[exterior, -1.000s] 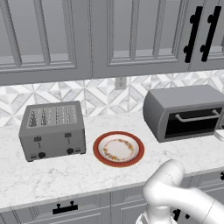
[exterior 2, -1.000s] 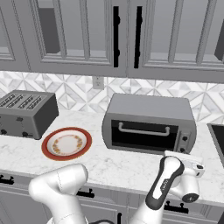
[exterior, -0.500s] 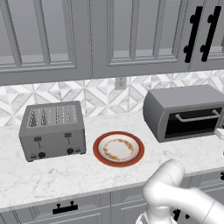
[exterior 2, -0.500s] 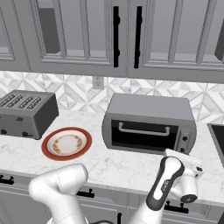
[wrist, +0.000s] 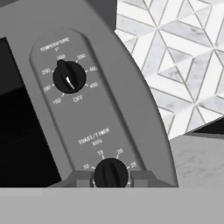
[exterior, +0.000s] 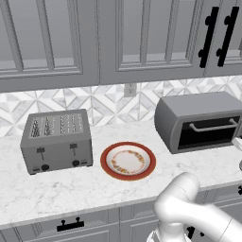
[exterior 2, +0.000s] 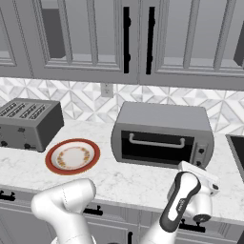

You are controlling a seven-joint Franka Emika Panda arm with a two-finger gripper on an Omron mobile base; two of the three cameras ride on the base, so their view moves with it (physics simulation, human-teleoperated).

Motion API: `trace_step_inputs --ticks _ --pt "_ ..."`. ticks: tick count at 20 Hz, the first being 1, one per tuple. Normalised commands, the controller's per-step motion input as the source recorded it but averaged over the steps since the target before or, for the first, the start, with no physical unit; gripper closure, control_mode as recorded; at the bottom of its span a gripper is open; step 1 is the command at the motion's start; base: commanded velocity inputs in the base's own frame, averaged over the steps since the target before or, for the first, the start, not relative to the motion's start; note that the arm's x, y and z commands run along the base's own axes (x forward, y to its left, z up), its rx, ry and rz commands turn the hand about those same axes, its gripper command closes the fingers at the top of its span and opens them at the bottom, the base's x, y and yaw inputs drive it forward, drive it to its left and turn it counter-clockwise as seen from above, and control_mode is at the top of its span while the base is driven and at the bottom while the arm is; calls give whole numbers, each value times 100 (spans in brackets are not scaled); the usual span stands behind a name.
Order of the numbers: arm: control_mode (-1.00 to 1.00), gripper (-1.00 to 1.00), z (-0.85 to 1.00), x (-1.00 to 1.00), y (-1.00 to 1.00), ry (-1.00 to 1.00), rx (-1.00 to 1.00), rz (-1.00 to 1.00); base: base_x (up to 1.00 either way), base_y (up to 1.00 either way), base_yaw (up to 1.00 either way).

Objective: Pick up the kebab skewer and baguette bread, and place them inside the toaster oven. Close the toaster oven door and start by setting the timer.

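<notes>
The toaster oven (exterior: 198, 120) (exterior 2: 162, 133) stands on the counter with its toaster oven door (exterior 2: 155, 145) closed, silver bar handle across the top. My gripper (wrist: 110, 178) is at the control panel on the oven's right front. Its fingers (wrist: 81, 178) flank the timer knob (wrist: 110, 173) closely on both sides, shut on it. Above it the temperature knob (wrist: 68, 77) points to OFF. The white hand (exterior 2: 199, 177) hangs just in front of the panel. The kebab skewer and the baguette bread are out of view; the dark window hides the oven's inside.
A red-rimmed plate (exterior: 104, 163) (exterior 2: 50, 159) lies bare on the marble counter left of the oven. A grey four-slot toaster (exterior: 56, 141) (exterior 2: 26, 123) stands further left. A dark sink edge (exterior 2: 237, 147) lies right of the oven. Cabinets hang overhead.
</notes>
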Motion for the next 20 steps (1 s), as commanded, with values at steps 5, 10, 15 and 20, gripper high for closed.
trace_step_inputs --ticks 5,10,15,20 --pt "-100 100 0 0 0 -5 21 0 0 0 0" --pt "-100 100 0 0 0 -3 22 0 0 0 0" --pt "-100 100 0 0 0 -2 22 0 0 0 0" --pt "-100 100 0 0 0 -4 22 0 0 0 0"
